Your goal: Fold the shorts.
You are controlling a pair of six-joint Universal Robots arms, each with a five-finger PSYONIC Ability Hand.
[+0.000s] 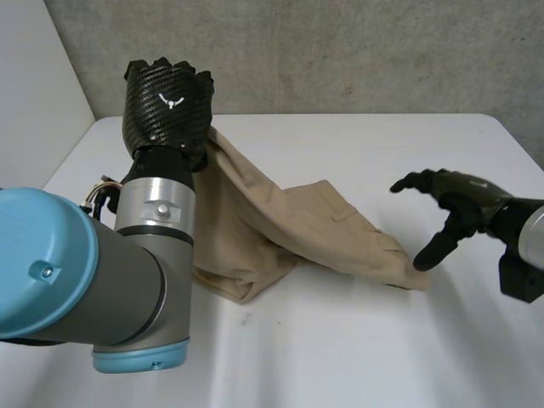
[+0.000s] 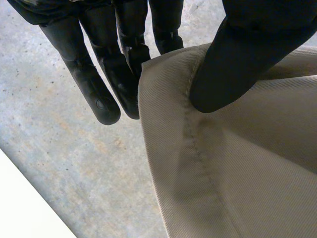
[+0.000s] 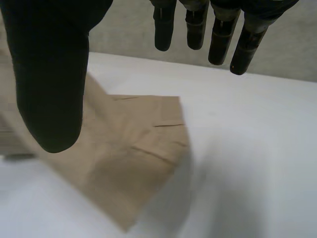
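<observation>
The left hand [image 1: 167, 106] pinches one edge of the tan shorts [image 1: 280, 225], lifted from the table [image 1: 357, 340], while the right hand [image 1: 455, 204] hovers with loose fingers beside the lying corner — best to pin that corner first, then carry the edge over slowly.

The shorts [image 1: 280, 229] lie on the table [image 1: 357, 348] — left end raised, pinched in the left hand [image 1: 166, 106]. The right hand [image 1: 455, 208] hovers by their right corner.
</observation>
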